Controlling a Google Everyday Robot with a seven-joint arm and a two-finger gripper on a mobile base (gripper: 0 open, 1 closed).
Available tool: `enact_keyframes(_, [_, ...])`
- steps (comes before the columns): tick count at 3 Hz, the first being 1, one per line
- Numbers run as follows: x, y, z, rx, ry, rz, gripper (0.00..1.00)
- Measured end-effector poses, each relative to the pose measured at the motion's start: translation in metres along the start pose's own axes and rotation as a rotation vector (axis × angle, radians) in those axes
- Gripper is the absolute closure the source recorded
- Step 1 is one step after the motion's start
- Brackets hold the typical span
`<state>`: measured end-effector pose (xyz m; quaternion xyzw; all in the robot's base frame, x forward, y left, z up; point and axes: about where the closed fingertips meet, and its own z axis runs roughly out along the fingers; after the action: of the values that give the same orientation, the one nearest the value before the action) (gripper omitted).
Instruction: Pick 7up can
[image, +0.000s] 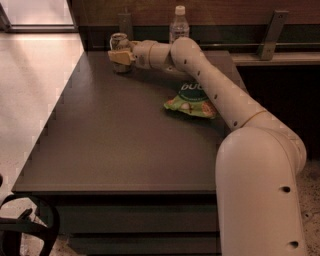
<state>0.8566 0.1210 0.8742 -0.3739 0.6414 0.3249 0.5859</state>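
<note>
The 7up can, small and pale silvery, stands upright at the far left corner of the dark table. My gripper reaches in from the right and is at the can at about mid-height, its tan end lying across the front of the can. The can's top shows above the gripper and its base shows below it. The can rests on the table.
A clear plastic bottle with a white cap stands at the table's back edge, right of the can. A green snack bag lies under my forearm. A dark wall rail runs behind the table, and the table's left edge drops to a pale floor.
</note>
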Motion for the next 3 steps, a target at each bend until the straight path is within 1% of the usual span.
enact_keyframes(1, [-0.008,0.002,-0.002,-0.003,-0.001,-0.014,1.0])
enact_keyframes(2, [-0.028,0.004,-0.017,0.022,-0.002,-0.058,1.0])
enact_keyframes(3, [-0.051,0.008,-0.043,0.062,-0.002,-0.106,1.0])
